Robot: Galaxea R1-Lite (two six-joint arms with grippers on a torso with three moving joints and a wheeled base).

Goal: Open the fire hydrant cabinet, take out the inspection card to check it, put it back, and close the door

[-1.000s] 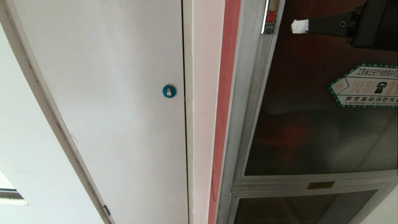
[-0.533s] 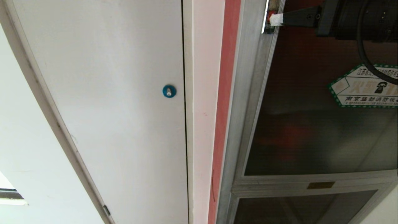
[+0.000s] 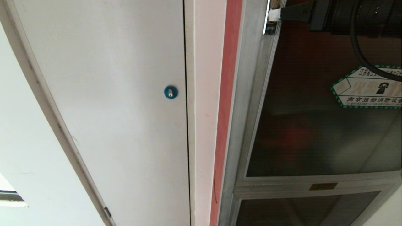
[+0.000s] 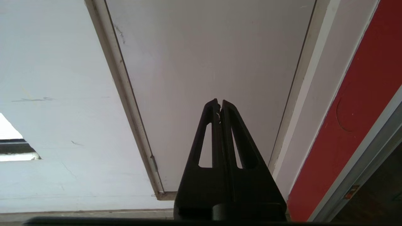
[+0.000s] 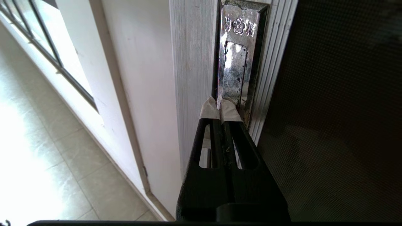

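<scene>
— What stood left of the cabinet?
— A white door [image 3: 119,103] with a blue lock [image 3: 171,92]; the left gripper [image 4: 220,105] faced it, fingers pressed together.
— And right?
— The right gripper [image 3: 272,14], fingers pressed together, touched the latch plate [image 5: 234,67] at the door [image 3: 314,125]'s edge, the sticker [image 3: 367,91] beyond.

A plain white door [image 3: 119,103] with a blue round lock [image 3: 171,92] stood left of a red wall strip [image 3: 227,94]; sunlight washed the pale tiled floor [image 5: 40,163].

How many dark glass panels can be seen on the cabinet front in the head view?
2. The door, large, carrying the sticker, and a smaller panel below it, cut off by the frame edge. More may lie out of view.
</scene>
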